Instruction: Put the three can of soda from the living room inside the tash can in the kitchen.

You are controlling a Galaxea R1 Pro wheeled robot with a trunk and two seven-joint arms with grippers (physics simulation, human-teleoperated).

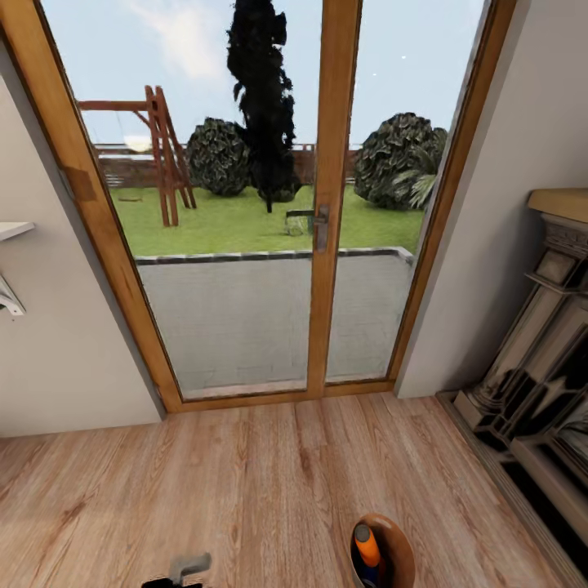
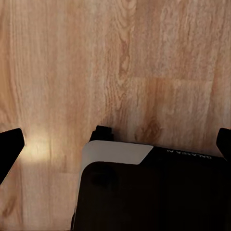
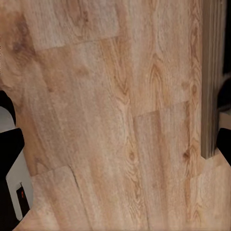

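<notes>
One orange can of soda (image 1: 367,545) stands inside coppery round tash can (image 1: 400,539).

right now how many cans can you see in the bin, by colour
orange can: 1
blue can: 1, only partly showing
total: 2 cans in the bin

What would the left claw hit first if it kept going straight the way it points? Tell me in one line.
Probably the wood floor: the left claw looks along its fingers at bare planks, with the robot's dark base just beside that line. Depth is unclear.
</notes>
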